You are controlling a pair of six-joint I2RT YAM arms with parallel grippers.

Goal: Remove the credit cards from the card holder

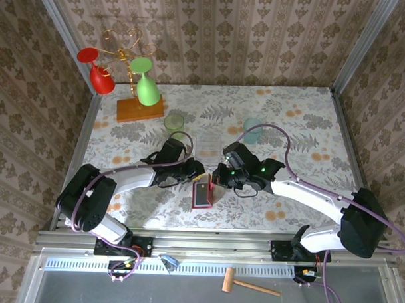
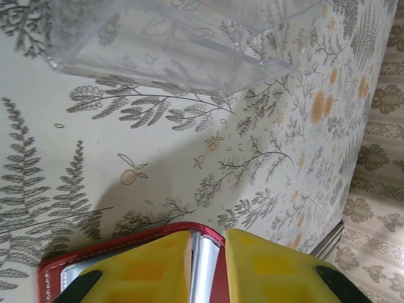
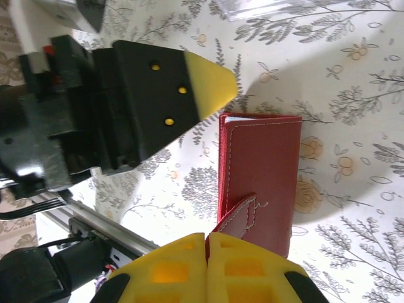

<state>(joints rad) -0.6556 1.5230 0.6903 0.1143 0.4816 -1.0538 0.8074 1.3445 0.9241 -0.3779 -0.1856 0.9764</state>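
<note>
Here, the small red leather-like folding card holder point(image 1: 202, 193) sits on the fern-and-flower patterned bench point(image 1: 296, 210), in the middle near the front edge. It is just in front of the clear plastic box point(image 1: 209, 144) and between the two arms' tips.

The left claw point(image 1: 198, 172) reaches in from the left. In its own wrist view, the left claw point(image 2: 208, 265) has its yellow fingers point(image 2: 145, 271) drawn narrow on a leaf of the holder. A strip of grey clear plastic and the red cover edge point(image 2: 50, 278) lie between them. The transparent box point(image 2: 170, 50) is beyond, apart from the holder.

The right claw point(image 1: 217, 180) comes in from the right. In the right wrist view, its yellow fingertips are pressed fully together point(image 3: 206, 265). The thin red strap tab point(image 3: 243, 218) curves up off the partly open red cover point(image 3: 262, 177) and runs in between them, so this claw pinches the holder by its strap. One yellow-tipped black finger point(image 3: 208, 88) of the left claw points at the holder's upper left corner, close beside it.

A pale edge shows along the holder's far end. Whether that is a credit card cannot be told.

Farther back on the bench stand a translucent green cup point(image 1: 173, 120) and a pale blue cup point(image 1: 253, 125). At the back left, a gold wire rack on a wooden base point(image 1: 140, 110) holds an upside-down green glass point(image 1: 146, 83) and a red one point(image 1: 99, 71). A wooden mallet point(image 1: 246, 283) lies below the front rail.
</note>
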